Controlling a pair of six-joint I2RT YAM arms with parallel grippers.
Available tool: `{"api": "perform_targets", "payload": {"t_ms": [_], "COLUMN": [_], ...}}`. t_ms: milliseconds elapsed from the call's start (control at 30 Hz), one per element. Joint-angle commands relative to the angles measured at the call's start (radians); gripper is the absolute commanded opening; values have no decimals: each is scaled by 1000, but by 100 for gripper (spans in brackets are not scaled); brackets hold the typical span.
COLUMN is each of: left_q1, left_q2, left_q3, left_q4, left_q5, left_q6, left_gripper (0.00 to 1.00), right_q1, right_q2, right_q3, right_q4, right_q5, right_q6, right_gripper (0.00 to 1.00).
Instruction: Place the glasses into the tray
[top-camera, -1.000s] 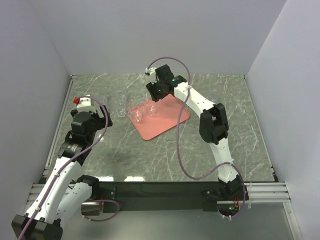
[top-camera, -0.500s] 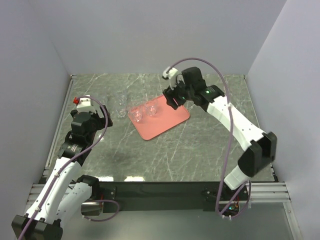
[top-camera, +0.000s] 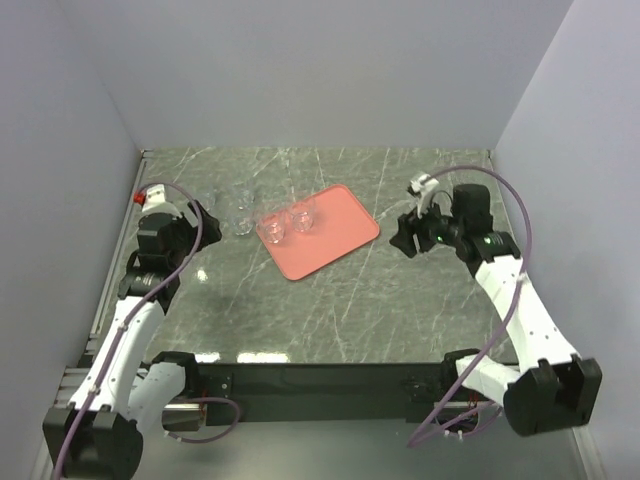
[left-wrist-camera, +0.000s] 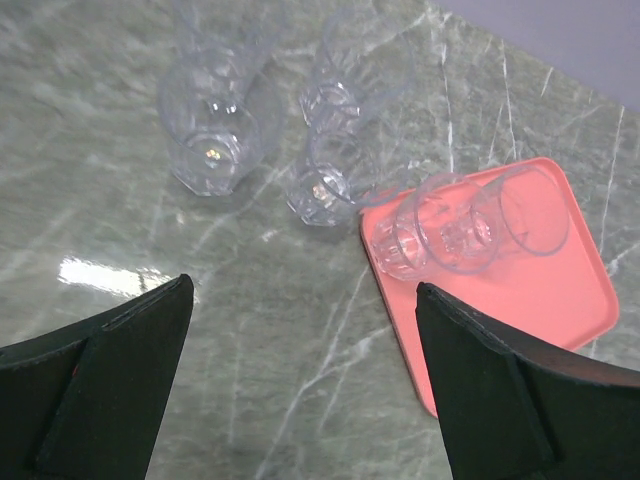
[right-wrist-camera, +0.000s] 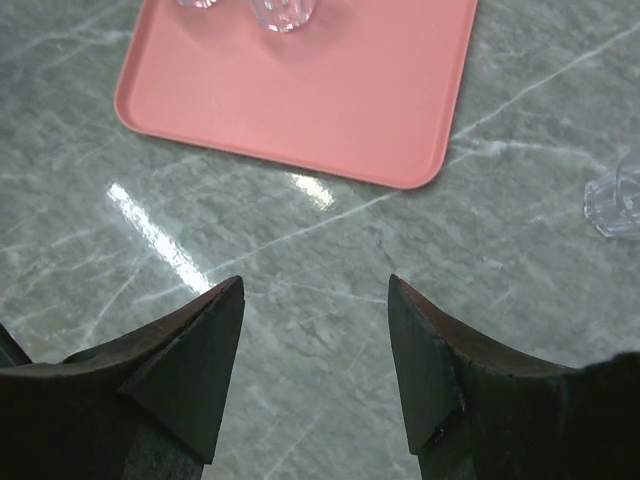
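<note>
**Crowded glasses, easy to knock**

Top view: the left gripper (top-camera: 200, 225) is spread wide and empty. Loose glasses (top-camera: 243, 222) sit just ahead of it, beside the tray (top-camera: 335, 228). The right gripper (top-camera: 402, 238) is also open and empty.

Left wrist: the glasses (left-wrist-camera: 325, 185) cluster ahead of the jaws, so reaching for one could topple its neighbour.

Right wrist: a lone glass (right-wrist-camera: 620, 195) sits off to the fingers' right, where a blind sweep might clip it.

The near half of the bench (top-camera: 330, 310) lies open for passage, while toward its far-left corner loose glasses (top-camera: 243, 222) stand clustered just beside the tray (top-camera: 338, 230), whose left end carries two glasses (top-camera: 303, 216).
</note>
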Motion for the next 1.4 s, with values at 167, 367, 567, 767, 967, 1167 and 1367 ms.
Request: {"api": "perform_targets", "payload": {"t_ms": [167, 367, 567, 767, 967, 1167, 1367], "left_q1": [77, 183, 223, 239, 241, 243, 243], "left_q2": [202, 384, 567, 679, 809, 882, 908], "left_q3": [64, 145, 297, 397, 498, 548, 575], "left_q4": [80, 34, -68, -140, -247, -293, -333], "left_q5": [86, 115, 125, 109, 108, 108, 48], "left_q6": [-291, -406, -441, -466, -477, -489, -474], "left_gripper": [97, 93, 91, 77, 56, 28, 4], "right_q1": [-138, -193, -203, -206, -215, -221, -226], "right_q2": [-194, -226, -240, -247, -248, -247, -250], "right_q3": [-187, -206, -215, -218, -220, -221, -221], "right_q4": [118, 126, 130, 129, 133, 132, 133], "right_q5": [-186, -217, -217, -214, -220, -221, -221], "right_q6": [-9, -23, -35, -40, -37, -39, -39], "right_gripper": [70, 70, 70, 69, 70, 69, 69]}}
